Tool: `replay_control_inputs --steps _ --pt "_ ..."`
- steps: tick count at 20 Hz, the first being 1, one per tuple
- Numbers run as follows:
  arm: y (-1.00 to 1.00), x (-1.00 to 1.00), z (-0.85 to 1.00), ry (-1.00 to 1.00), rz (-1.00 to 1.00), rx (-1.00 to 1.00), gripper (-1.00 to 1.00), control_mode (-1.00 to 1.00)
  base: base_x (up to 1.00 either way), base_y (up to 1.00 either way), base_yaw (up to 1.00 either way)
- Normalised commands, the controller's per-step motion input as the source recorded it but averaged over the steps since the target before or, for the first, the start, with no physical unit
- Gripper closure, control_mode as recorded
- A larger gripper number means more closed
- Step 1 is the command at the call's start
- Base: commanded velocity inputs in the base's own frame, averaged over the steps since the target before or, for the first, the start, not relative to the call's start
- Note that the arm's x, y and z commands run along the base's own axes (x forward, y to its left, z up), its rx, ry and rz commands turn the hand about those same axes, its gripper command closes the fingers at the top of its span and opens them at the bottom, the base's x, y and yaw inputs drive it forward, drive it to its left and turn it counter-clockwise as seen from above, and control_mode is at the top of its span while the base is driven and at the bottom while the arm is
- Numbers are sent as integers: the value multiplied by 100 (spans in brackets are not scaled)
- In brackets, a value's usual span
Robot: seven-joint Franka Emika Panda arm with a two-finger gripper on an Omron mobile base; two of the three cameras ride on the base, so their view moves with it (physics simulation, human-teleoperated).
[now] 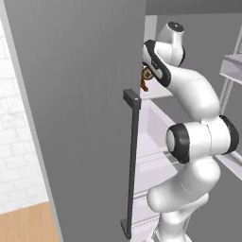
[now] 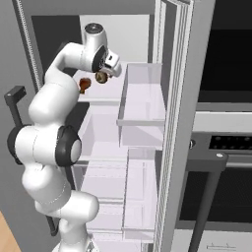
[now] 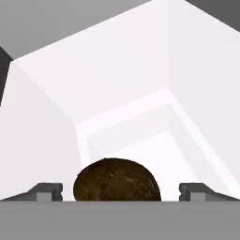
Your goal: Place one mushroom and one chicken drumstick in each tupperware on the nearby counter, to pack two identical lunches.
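End effector [image 3: 120,191] at the frame bottom stands open, fingertips [image 3: 47,191] apart either side of a round, dark brown mushroom cap [image 3: 117,180] inside the white fridge [image 3: 140,84]

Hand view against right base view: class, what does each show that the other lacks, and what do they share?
Hand view: the gripper's two dark fingertips set wide, a gap either side of the dark brown domed mushroom. Right base view: the white jointed arm, a small reddish-brown drumstick, the black oven. Shared: the mushroom and the white fridge interior.
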Motion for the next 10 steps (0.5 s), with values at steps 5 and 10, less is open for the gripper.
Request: replay_control_inputs --steps 5,10 --pt "23 39 -36 0 -2 0 -100 -100 0 0 0" --pt "0 15 -40 0 0 0 100 -100 0 0 0"
